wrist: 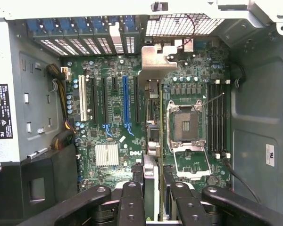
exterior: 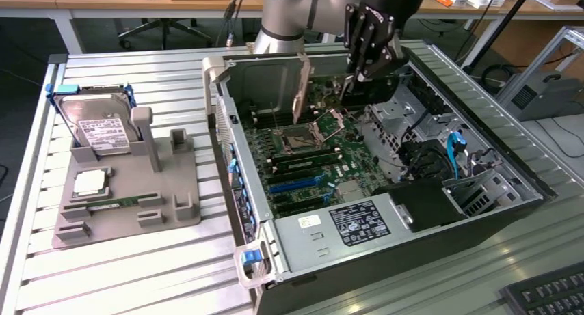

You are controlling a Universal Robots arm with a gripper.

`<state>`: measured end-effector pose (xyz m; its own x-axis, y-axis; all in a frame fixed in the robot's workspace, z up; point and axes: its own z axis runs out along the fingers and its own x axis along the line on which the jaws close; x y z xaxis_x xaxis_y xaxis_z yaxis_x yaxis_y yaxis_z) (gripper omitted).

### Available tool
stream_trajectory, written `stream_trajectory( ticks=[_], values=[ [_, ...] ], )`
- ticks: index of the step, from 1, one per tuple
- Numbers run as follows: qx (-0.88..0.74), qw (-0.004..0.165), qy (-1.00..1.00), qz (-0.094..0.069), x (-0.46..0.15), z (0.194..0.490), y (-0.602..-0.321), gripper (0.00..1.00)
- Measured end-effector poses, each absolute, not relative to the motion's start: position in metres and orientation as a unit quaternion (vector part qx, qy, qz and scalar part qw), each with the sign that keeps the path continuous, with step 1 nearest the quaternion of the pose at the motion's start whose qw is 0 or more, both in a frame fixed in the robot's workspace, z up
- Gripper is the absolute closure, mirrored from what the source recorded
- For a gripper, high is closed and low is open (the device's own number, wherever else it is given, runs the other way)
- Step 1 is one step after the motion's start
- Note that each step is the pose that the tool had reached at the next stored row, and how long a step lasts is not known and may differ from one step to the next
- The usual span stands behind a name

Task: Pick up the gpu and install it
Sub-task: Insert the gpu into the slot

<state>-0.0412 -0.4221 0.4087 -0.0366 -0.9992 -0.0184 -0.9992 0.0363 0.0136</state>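
My gripper (exterior: 359, 73) reaches down into the open computer case (exterior: 239, 192) and is shut on the gpu (exterior: 301, 89). I hold the card on edge above the motherboard (exterior: 310, 171), with its metal bracket toward the case's rear wall. In the wrist view the gpu (wrist: 159, 117) appears edge-on, running from my gripper (wrist: 156, 190) to its silver bracket (wrist: 155, 59) by the rear slot openings. It hangs over the board between the blue expansion slot (wrist: 126, 101) and the open CPU socket (wrist: 186, 127). Whether its lower edge touches a slot is hidden.
A grey parts holder (exterior: 169, 212) at the exterior view's left carries a silver hard drive (exterior: 100, 130), a CPU (exterior: 89, 183) and a green memory stick (exterior: 108, 204). Inside the case are the power supply (exterior: 351, 223) and drive cage (exterior: 474, 185). A keyboard (exterior: 548, 294) lies at the lower right.
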Motion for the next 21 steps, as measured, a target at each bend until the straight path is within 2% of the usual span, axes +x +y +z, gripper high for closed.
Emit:
stream_trajectory(
  ticks=[21],
  values=[
    [-0.694,0.002,0.720,0.011,-0.0412,0.4079,-0.4287,0.73]
  ],
)
